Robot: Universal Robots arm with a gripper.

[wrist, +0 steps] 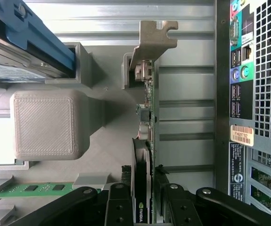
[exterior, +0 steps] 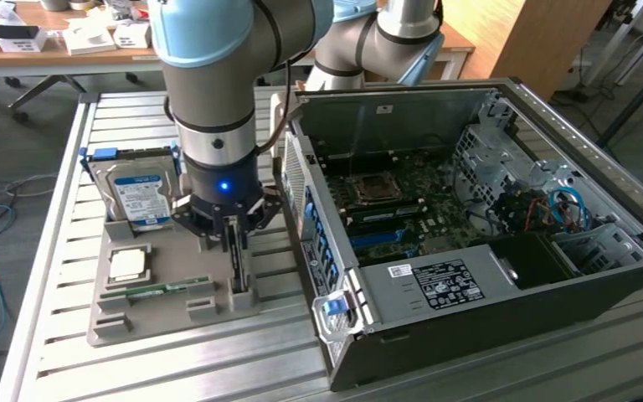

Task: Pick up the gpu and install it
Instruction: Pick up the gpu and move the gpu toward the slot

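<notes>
On the slatted table, largest thing first:

- The case [exterior: 501,276] lies open side up, on the exterior view's right of my arm, with its port panel facing the tray.
- The tray [exterior: 165,322] sits just beside the case. It carries a drive [exterior: 143,197] and a memory stick [exterior: 171,289] (neither is my concern).
- The gpu [exterior: 239,270] stands on edge in the tray's slot nearest the case, directly below my wrist. In the wrist view its long axis runs alongside the port panel, and its bracket [wrist: 156,37] is at the end far from my grip.
- My gripper [exterior: 234,239] is down over the card with one finger on each face. I judge it clenched on the gpu, which is not yet lifted from the slot.
</notes>
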